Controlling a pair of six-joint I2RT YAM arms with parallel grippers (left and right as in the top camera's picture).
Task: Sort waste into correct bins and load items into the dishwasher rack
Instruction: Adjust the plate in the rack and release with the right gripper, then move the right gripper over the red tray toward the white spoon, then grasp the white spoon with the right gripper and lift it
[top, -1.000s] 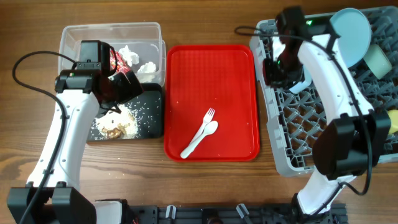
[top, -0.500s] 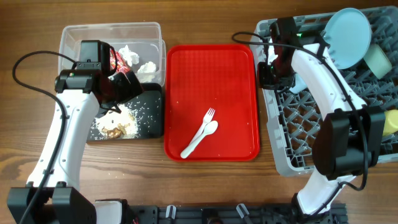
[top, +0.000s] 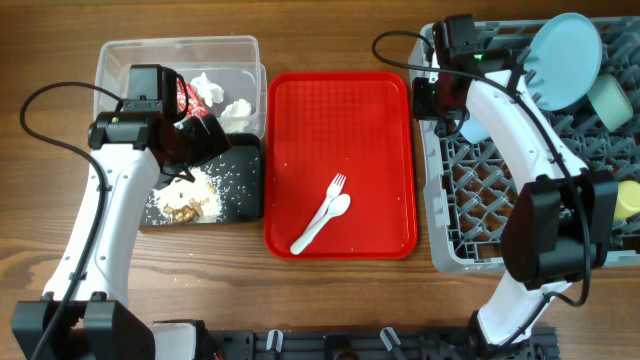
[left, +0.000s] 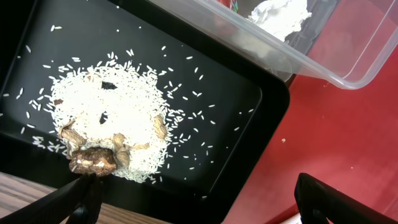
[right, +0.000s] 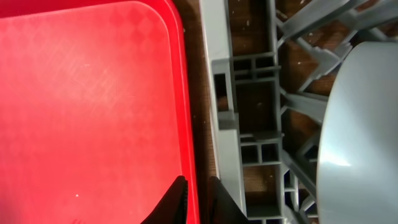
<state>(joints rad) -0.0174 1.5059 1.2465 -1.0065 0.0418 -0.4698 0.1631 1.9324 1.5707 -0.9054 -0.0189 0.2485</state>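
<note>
The left gripper (top: 196, 138) hangs over the black rectangular plastic tray (top: 240, 185) near the desk's left edge. In the left wrist view, the gripper (left: 199, 202) stands wide, holding nothing. The tray carries white rice grains with brown food scraps (left: 93, 155). Touching its far side, at the far left corner, sits the clear plastic rectangular tub (top: 180, 58). The tub holds crumpled white tissues (top: 212, 88) and a red glossy snack wrapper (top: 184, 96).

In the middle of the desk lies the flat red plastic serving tray (top: 340, 110). The white plastic fork (top: 334, 189) and white plastic spoon (top: 340, 207) lie on it side by side.

The large grey plastic lattice dishwasher rack (top: 480, 225) fills the right edge. It holds the pale blue round plate (top: 565, 60) on edge at the far right corner, the mint green bowl (top: 610, 100) and the small yellow cup (top: 630, 200). The right gripper (right: 198, 200) sits narrow, fingers nearly together, above the red tray's right rim, beside the rack's wall. It pinches nothing.
</note>
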